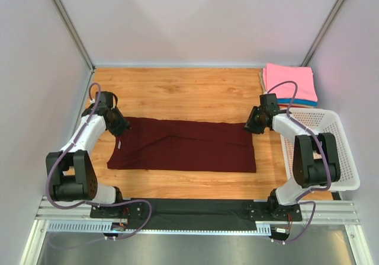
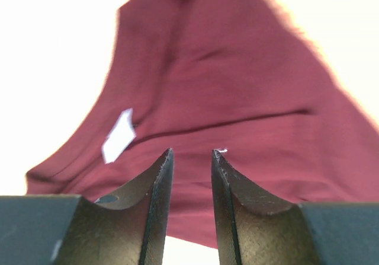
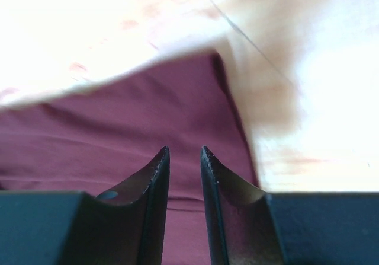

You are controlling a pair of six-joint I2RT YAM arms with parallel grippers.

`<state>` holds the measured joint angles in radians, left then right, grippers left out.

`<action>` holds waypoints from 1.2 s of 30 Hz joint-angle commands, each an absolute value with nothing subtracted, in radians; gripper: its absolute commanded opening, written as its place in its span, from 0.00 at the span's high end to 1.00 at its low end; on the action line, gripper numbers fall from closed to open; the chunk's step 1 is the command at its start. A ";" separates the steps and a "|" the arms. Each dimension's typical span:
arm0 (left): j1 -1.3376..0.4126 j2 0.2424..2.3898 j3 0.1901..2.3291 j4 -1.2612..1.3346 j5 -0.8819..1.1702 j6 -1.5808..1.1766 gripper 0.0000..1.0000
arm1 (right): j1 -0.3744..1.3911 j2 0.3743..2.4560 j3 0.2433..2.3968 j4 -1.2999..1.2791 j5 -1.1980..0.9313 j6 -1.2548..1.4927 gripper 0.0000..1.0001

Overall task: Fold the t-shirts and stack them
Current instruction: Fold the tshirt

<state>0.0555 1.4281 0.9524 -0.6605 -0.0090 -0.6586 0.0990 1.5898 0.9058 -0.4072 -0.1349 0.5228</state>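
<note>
A dark maroon t-shirt (image 1: pixel 183 145) lies flat across the wooden table (image 1: pixel 177 90) as a long band. My left gripper (image 1: pixel 119 126) hangs over the band's far left corner, and my right gripper (image 1: pixel 253 124) over its far right corner. In the left wrist view the gripper (image 2: pixel 192 152) stands narrowly open above the maroon cloth (image 2: pixel 225 87), with a white neck label (image 2: pixel 118 136) to its left. The right gripper (image 3: pixel 183 149) is also narrowly open over the shirt's edge (image 3: pixel 118 123); nothing is pinched. Folded t-shirts (image 1: pixel 290 84), pink on top, are stacked at the back right.
A white perforated basket (image 1: pixel 350 164) stands at the right edge of the table, beside the right arm. Grey walls close in the back and both sides. A dark strip of cloth (image 1: pixel 195 213) lies along the front rail between the arm bases.
</note>
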 commanded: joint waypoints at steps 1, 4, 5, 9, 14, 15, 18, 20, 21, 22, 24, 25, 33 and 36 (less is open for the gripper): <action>0.054 1.414 1.003 -0.560 0.130 -0.634 0.60 | 0.100 1.617 0.980 -0.371 -0.162 0.523 0.71; 0.054 1.512 1.052 -0.528 0.179 -0.615 0.59 | 0.100 1.657 1.009 -0.368 -0.167 0.528 0.72; 0.054 1.543 1.074 -0.541 0.184 -0.608 0.59 | 0.100 1.666 1.015 -0.362 -0.163 0.526 0.71; 0.054 1.681 1.163 -0.572 0.158 -0.610 0.60 | 0.097 1.735 1.045 -0.348 -0.112 0.525 0.72; 0.060 1.735 1.121 -0.618 0.002 -0.672 0.59 | 0.072 1.793 1.034 -0.318 -0.003 0.545 0.75; 0.069 1.743 1.121 -0.627 -0.059 -0.684 0.59 | 0.068 1.799 1.037 -0.319 -0.002 0.549 0.75; 0.072 1.788 1.150 -0.667 -0.130 -0.742 0.60 | 0.067 1.819 1.049 -0.304 0.035 0.569 0.73; 0.072 1.819 1.167 -0.678 -0.130 -0.758 0.60 | 0.066 1.821 1.051 -0.293 0.025 0.583 0.73; 0.071 1.827 1.184 -0.681 -0.133 -0.761 0.60 | 0.066 1.821 1.057 -0.293 0.026 0.584 0.72; 0.072 1.833 1.193 -0.686 -0.135 -0.768 0.60 | 0.067 1.822 1.063 -0.293 0.034 0.583 0.72; 0.072 1.832 1.222 -0.706 -0.143 -0.772 0.60 | 0.067 1.827 1.086 -0.296 0.037 0.580 0.71; 0.072 1.825 1.236 -0.716 -0.146 -0.773 0.60 | 0.067 1.828 1.094 -0.293 0.023 0.580 0.70; 0.017 1.637 1.267 -0.697 0.020 -0.458 0.53 | 0.101 1.735 1.178 -0.382 -0.103 0.537 0.63; 0.002 1.603 1.200 -0.621 0.211 -0.367 0.49 | 0.118 1.688 1.163 -0.394 -0.123 0.549 0.62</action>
